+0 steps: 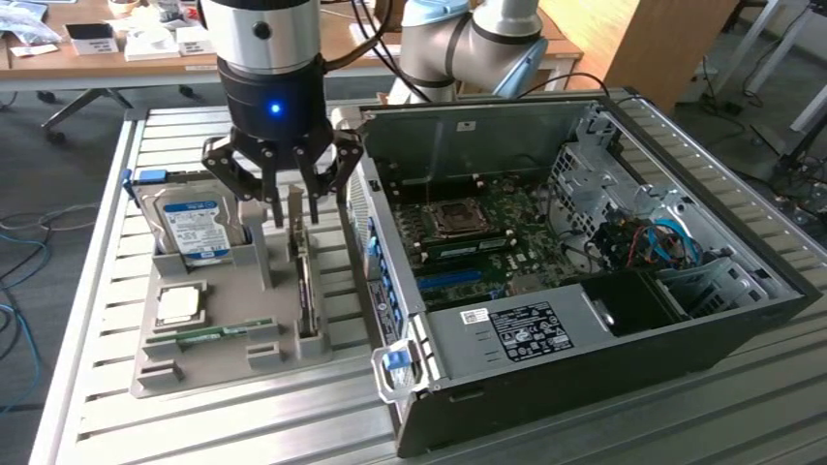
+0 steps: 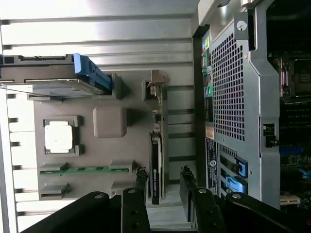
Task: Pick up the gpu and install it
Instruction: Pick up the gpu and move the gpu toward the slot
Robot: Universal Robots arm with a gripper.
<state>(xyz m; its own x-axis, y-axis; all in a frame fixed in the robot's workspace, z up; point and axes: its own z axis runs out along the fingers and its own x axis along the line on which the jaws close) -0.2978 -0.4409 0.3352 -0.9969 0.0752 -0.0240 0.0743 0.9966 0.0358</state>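
The gpu [image 1: 305,281] stands on its edge in a slot of the grey holder tray [image 1: 220,363], a thin green card with a silver bracket at its far end. My gripper [image 1: 294,205] hangs straight over the card, fingers pointing down. In the wrist view the gpu [image 2: 156,165] runs between the two black fingertips [image 2: 141,177], with a gap on either side. The gripper [image 2: 163,172] is open and straddles the card without touching it.
The tray [image 2: 109,121] also carries a hard drive [image 1: 194,228] with a blue-white label, a processor [image 1: 177,306] and a memory stick [image 1: 220,334]. The open computer case [image 1: 582,291] lies close beside it at the exterior view's right, motherboard [image 1: 485,242] exposed. The case's perforated rear wall [image 2: 238,97] is near the fingers.
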